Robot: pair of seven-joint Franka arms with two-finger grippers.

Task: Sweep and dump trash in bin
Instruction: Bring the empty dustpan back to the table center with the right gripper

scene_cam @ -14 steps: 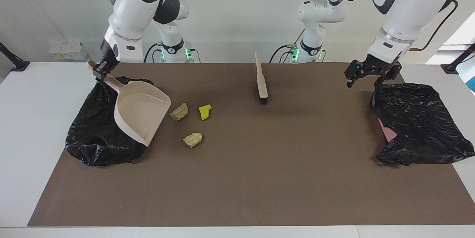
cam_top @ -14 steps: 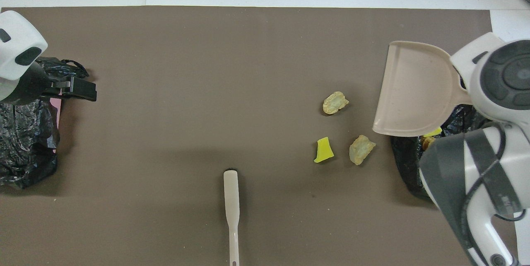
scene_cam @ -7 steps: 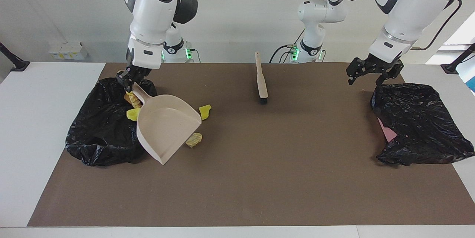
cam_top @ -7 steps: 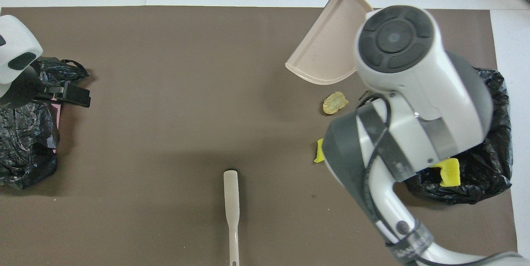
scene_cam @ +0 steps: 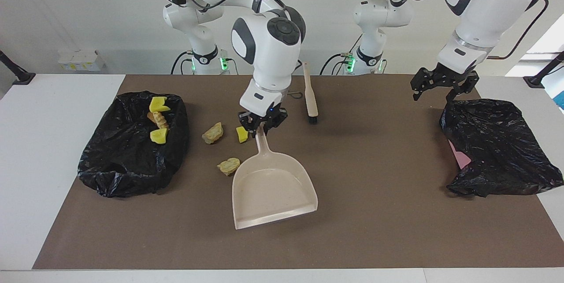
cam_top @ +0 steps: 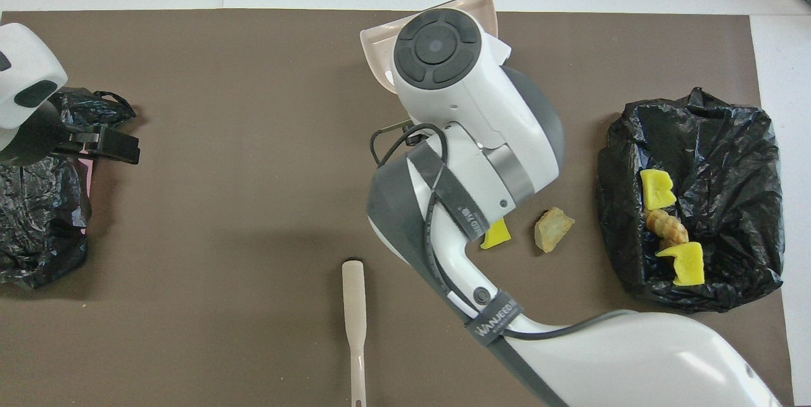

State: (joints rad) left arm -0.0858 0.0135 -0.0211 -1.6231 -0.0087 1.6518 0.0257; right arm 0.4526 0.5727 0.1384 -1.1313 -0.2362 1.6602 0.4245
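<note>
My right tool [scene_cam: 263,126] is clenched on the handle of the dustpan [scene_cam: 273,190]. One second ago it held the pan tilted over the bag [scene_cam: 128,159] at the right arm's end of the surface [scene_cam: 379,212]; now it is over the middle of the mat, and the pan hangs from it with its mouth pointing away from the robots. In the overhead view only the pan's front edge [cam_top: 431,11] shows past the wrist. The pan is empty.

My left tool [scene_cam: 434,87] is released, fingers spread, and waits above the second bag [scene_cam: 498,146] at the left arm's end. It has barely moved in the last second.

Trash status: three pieces [scene_cam: 157,120] lie in the mouth of the bag at the right arm's end, two yellow and one orange-brown; a second ago the pan and arm covered most of them. Three pieces remain on the mat, unchanged in position: a tan chunk [scene_cam: 213,133], a yellow chunk [scene_cam: 241,134] just beside my right tool, and a pale yellow chunk [scene_cam: 229,165] touching or just beside the pan's rim.

The brush [scene_cam: 310,93] lies untouched, nearer to the robots than the pan, bristles down.
</note>
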